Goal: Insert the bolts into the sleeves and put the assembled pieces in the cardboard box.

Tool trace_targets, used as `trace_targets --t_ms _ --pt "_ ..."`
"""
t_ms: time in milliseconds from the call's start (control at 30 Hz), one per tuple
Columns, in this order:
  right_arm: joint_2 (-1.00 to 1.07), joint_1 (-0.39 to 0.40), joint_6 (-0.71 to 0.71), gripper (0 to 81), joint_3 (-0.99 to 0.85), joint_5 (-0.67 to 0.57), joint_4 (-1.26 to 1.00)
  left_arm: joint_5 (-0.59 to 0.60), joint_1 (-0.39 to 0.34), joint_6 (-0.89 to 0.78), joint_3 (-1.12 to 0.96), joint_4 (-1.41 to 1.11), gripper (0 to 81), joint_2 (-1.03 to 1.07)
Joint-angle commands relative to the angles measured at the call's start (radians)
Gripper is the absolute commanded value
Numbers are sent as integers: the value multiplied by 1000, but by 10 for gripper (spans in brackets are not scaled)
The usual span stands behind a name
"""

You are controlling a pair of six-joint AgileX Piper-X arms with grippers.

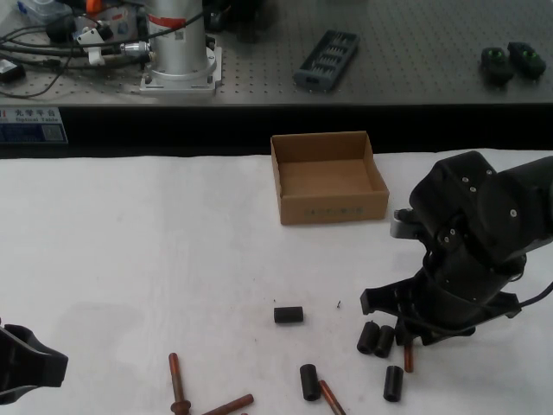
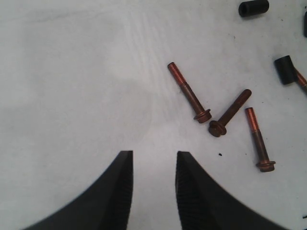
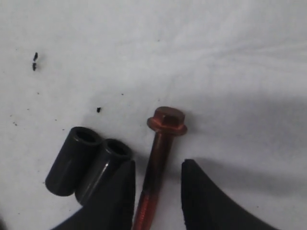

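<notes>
Jaws of right gripper (image 3: 158, 167): part open, astride a bolt (image 3: 166, 120) lying on the cloth (image 3: 216, 48), nothing held; two sleeves (image 3: 88, 165) just beside one finger. Left gripper (image 2: 153, 155): open, empty, other bolts (image 2: 189, 93) near. Box (image 1: 328, 177) well apart. I judge first pickup; next I close on the shank.

White desk (image 1: 130, 259) carrying an open cardboard box (image 1: 333, 208); on the box's near side, scattered black sleeves (image 1: 289, 315) and copper bolts (image 1: 175, 380).
</notes>
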Motion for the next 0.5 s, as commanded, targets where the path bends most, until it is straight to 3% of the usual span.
trace_targets --t_ms 0,467 --pt "10 -14 -8 247 -6 15 5 -6 -1 15 -6 2 231 3" --pt "10 -10 17 223 -6 -5 -27 -6 -1 15 -6 2 231 3"
